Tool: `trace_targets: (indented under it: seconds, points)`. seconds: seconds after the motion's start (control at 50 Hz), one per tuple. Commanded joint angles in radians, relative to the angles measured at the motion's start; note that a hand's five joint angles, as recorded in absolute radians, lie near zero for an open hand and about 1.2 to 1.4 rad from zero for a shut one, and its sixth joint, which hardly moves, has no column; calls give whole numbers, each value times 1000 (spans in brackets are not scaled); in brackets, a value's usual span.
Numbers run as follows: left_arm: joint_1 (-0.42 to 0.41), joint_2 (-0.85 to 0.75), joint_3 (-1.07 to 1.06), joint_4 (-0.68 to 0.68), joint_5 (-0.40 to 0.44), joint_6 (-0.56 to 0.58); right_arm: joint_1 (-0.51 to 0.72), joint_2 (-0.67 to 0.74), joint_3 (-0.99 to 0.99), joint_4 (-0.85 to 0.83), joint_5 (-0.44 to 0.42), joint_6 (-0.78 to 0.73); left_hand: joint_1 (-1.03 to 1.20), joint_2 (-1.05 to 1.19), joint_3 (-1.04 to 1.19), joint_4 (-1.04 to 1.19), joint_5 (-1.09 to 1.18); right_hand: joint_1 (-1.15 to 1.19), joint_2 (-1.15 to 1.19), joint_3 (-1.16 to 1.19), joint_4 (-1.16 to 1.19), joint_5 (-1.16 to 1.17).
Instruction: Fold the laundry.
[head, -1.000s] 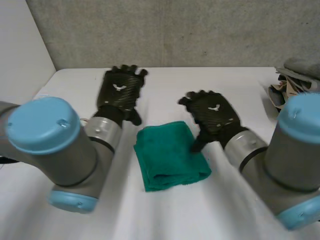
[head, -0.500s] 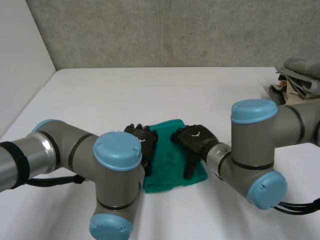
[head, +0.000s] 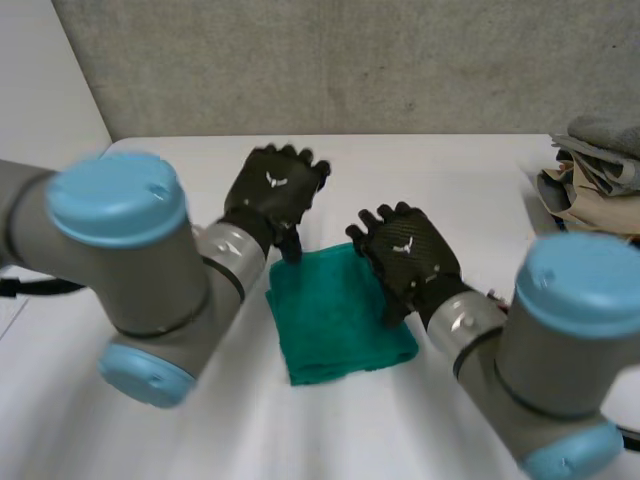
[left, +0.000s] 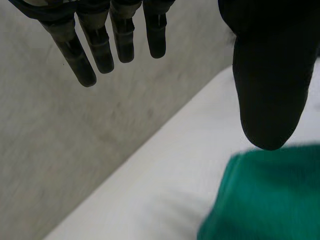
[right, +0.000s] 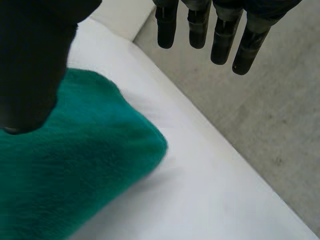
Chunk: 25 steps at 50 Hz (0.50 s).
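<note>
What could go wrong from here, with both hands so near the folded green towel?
The open right hand has its thumb over the green towel; lifting away might snag it and spoil the fold. The open left hand, thumb at the far corner, risks the same.

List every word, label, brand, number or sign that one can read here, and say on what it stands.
No readable words or numbers.
A small white winged mark, no letters, on the back of the left robot hand.
The same mark on the right robot hand.
</note>
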Motion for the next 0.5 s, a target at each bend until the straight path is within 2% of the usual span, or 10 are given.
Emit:
trace_targets:
  seconds: [0.02, 0.12, 0.3, 0.5]
  points:
    - [55, 64, 0, -76, 353, -8, 64, 50, 200, -217, 0, -3, 61, 55, 57, 53, 52, -19, -48, -38, -59, -60]
    - [91, 64, 17, -159, 457, -10, 67, 140, 194, -317, 0, -18, 58, 52, 54, 50, 49, -19, -48, -38, -59, -60]
    - [88, 49, 12, -168, 459, -7, 64, 254, 115, -377, 4, -110, 52, 46, 48, 44, 43, -12, -42, -31, -52, -53]
    - [88, 54, 12, -168, 458, -10, 64, 291, 52, -380, -11, -107, 52, 46, 48, 44, 43, 437, 407, 418, 397, 396]
